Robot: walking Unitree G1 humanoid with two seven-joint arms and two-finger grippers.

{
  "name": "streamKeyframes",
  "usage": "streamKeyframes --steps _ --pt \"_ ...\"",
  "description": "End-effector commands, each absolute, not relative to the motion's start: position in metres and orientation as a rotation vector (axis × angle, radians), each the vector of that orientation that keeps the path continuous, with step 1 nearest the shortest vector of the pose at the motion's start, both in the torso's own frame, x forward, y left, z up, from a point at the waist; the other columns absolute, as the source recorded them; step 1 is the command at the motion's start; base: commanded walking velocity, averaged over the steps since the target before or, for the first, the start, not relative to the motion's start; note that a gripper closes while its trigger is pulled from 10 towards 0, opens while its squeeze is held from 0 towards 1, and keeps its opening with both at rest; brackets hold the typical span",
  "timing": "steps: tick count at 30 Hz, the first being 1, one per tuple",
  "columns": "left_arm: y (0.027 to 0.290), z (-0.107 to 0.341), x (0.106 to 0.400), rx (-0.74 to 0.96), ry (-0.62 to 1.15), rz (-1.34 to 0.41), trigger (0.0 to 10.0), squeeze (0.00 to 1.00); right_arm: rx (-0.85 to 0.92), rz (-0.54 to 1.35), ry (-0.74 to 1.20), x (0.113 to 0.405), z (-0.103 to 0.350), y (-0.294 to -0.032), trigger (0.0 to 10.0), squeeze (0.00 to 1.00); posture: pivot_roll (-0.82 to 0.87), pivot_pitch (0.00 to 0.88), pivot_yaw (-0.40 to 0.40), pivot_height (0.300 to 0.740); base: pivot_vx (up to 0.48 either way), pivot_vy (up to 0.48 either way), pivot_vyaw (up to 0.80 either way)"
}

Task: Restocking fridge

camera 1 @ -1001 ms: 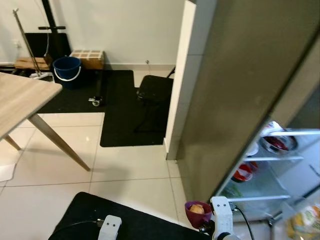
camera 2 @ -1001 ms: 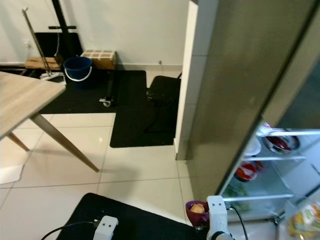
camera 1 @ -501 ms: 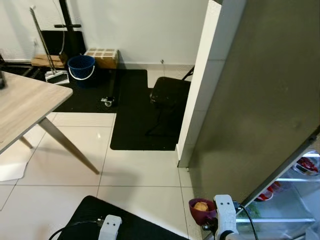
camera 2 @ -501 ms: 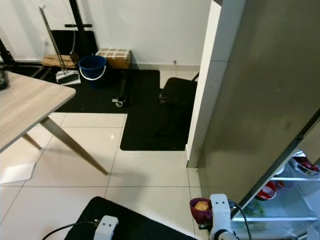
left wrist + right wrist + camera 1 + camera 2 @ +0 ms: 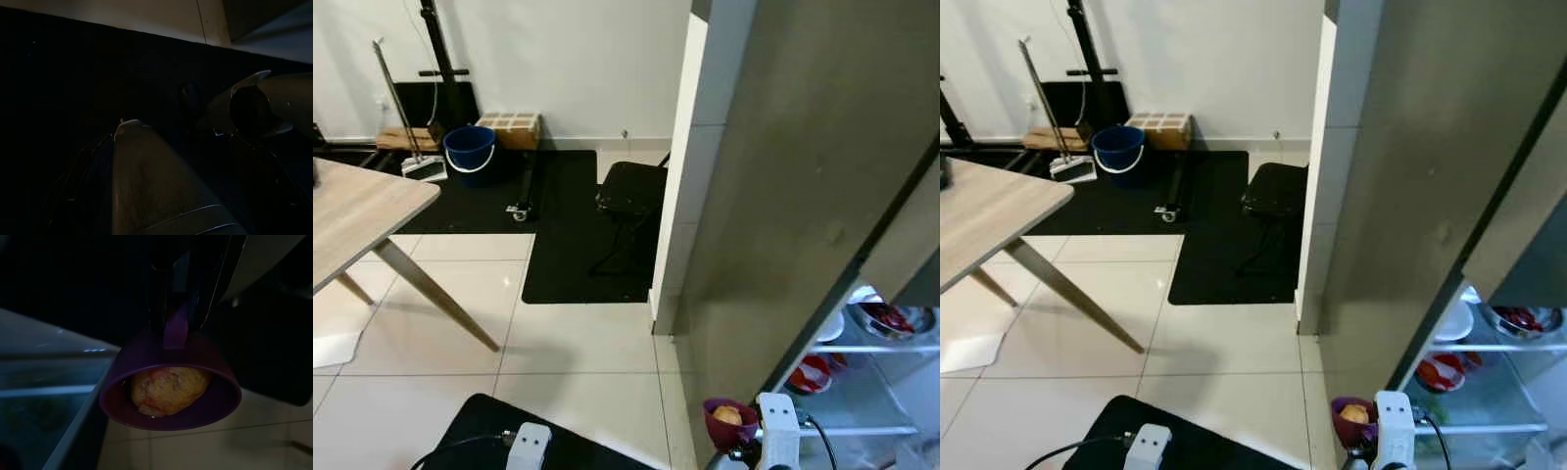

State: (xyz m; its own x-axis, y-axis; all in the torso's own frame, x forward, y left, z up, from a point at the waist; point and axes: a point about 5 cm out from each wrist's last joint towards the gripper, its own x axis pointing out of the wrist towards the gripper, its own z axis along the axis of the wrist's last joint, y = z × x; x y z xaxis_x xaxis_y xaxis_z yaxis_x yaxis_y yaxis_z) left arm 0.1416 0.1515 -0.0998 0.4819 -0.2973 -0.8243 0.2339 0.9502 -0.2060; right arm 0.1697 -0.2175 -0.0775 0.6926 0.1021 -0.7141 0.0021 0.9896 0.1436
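Purple cup — pinched in right jaws

My purple cup looks smooth, glossy plastic. Fridge door on my right: matt brushed grey metal. Floor tiles are glossy; table on my left is matt wood grain.
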Motion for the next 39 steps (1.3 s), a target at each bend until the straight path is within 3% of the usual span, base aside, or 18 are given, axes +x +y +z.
streamKeyframes --steps 1,14,25,31,39 --pt "0.152 -0.101 0.139 -0.078 1.026 -0.316 10.0 0.00 0.154 0.125 0.749 0.176 -0.071 -0.219 10.0 0.00 0.00 0.000 -0.008 0.739 0.000 0.000 0.00" --pt "0.150 -0.100 0.140 -0.081 1.020 -0.322 10.0 0.00 0.148 0.362 0.733 0.174 -0.064 -0.224 10.0 0.00 -0.01 0.000 -0.006 0.739 0.000 0.000 0.00" --pt "0.153 -0.100 0.140 -0.080 1.019 -0.321 10.0 0.00 0.264 0.763 0.624 0.184 -0.043 -0.212 10.0 0.00 -0.01 0.000 -0.001 0.739 0.000 0.000 0.00" --pt "0.153 -0.100 0.139 -0.075 1.021 -0.331 10.0 0.00 0.297 0.884 0.619 0.181 -0.037 -0.214 10.0 0.00 -0.01 0.000 -0.001 0.739 0.000 0.000 0.00" --pt "0.152 -0.100 0.141 -0.076 1.018 -0.337 10.0 0.00 0.300 0.930 0.628 0.180 -0.035 -0.216 10.0 0.00 -0.01 0.000 -0.007 0.739 0.000 -0.429 0.00"
